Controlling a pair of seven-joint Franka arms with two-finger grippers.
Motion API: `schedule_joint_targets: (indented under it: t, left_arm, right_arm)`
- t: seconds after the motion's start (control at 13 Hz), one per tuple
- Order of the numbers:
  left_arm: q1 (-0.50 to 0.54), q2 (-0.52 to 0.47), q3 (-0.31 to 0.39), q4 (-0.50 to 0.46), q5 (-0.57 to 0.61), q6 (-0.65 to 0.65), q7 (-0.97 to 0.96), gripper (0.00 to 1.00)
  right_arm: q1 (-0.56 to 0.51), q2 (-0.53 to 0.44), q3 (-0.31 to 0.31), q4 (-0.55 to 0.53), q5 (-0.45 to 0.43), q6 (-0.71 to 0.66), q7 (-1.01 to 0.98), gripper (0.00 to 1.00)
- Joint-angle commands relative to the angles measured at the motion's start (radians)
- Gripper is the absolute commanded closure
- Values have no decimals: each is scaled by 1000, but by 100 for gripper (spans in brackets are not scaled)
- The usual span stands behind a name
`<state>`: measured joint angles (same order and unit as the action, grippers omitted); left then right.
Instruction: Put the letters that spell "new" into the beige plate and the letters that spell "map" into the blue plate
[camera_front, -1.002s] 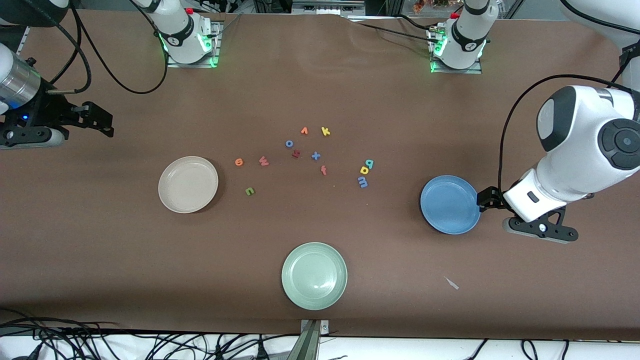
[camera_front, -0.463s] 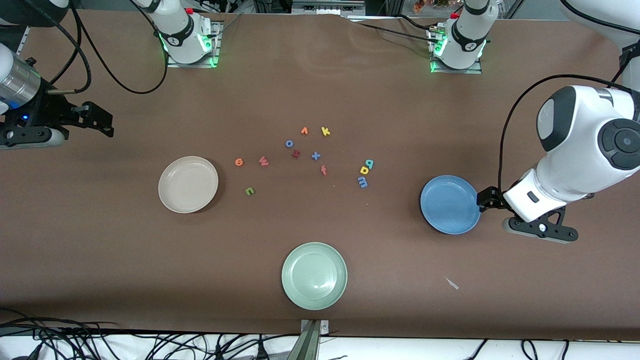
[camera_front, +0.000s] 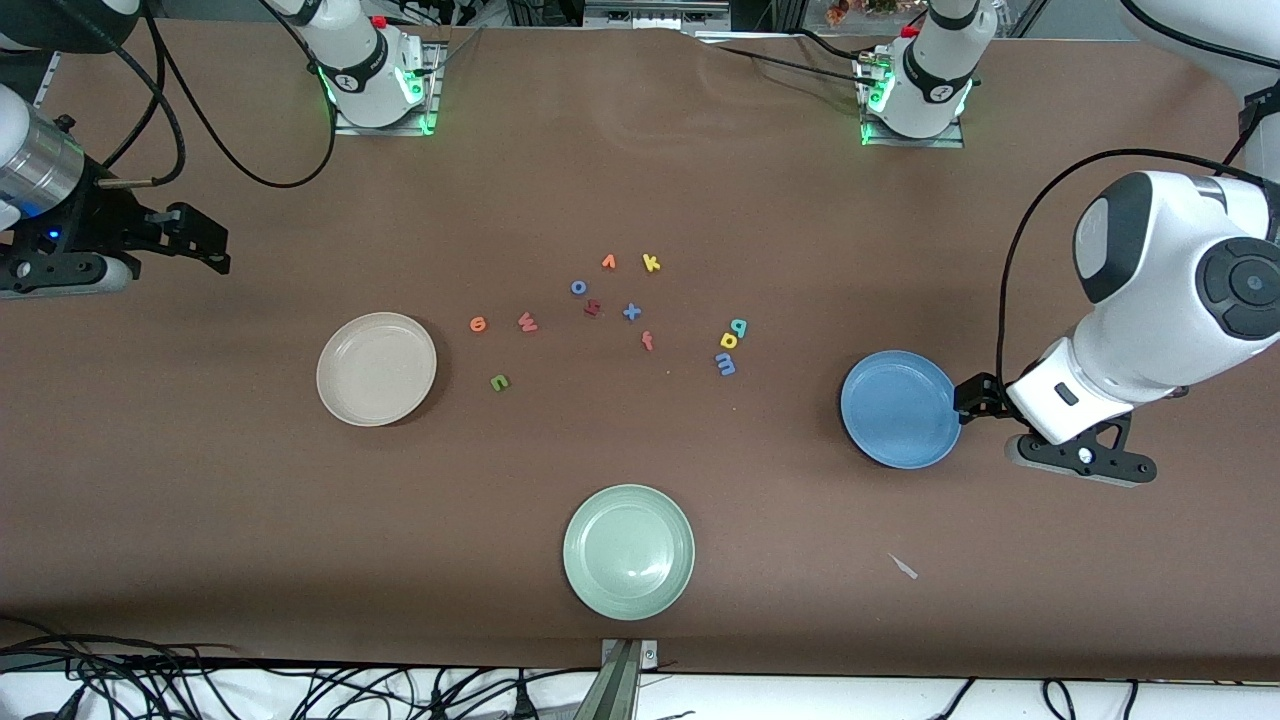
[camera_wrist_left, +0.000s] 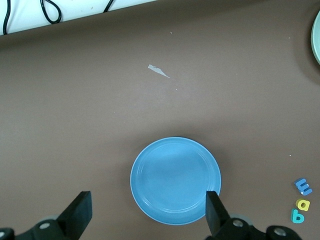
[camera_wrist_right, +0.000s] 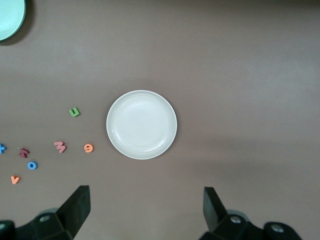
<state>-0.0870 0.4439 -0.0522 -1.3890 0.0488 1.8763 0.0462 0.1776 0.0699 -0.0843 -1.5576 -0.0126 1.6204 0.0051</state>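
Observation:
The beige plate (camera_front: 376, 368) (camera_wrist_right: 141, 124) lies bare toward the right arm's end. Beside it are the orange e (camera_front: 478, 323) (camera_wrist_right: 88, 148), the pinkish-red w (camera_front: 527, 322) (camera_wrist_right: 60, 146) and the green n (camera_front: 499, 382) (camera_wrist_right: 74, 112). The blue plate (camera_front: 898, 408) (camera_wrist_left: 175, 180) lies bare toward the left arm's end. The teal p (camera_front: 738, 326) (camera_wrist_left: 298, 216), yellow a (camera_front: 729, 341) (camera_wrist_left: 302, 204) and blue m (camera_front: 726, 364) (camera_wrist_left: 303, 186) sit in a short row beside it. My left gripper (camera_front: 968, 400) (camera_wrist_left: 147, 200) hangs open over the blue plate's edge. My right gripper (camera_front: 205, 240) (camera_wrist_right: 145, 192) hangs open over bare table.
A pale green plate (camera_front: 628, 551) lies nearest the front camera. Mid-table lie a blue o (camera_front: 578, 287), orange v (camera_front: 608, 262), yellow k (camera_front: 651, 263), blue x (camera_front: 631, 311), red f (camera_front: 647, 341) and a dark red letter (camera_front: 592, 308). A paper scrap (camera_front: 903, 566) lies near the blue plate.

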Motion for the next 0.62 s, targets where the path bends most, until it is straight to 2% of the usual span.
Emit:
schedule_joint_targets:
  t: [0.0,0.54]
  left_arm:
    - [3,-14,-3,-7,23,-12,-2,0]
    - [-5,-13,-3,-7,26,-9,-3,0]
  right_arm:
    - [6,2,1,16,17,-14,15,0]
    - [8,2,1,16,23,-11,13,0]
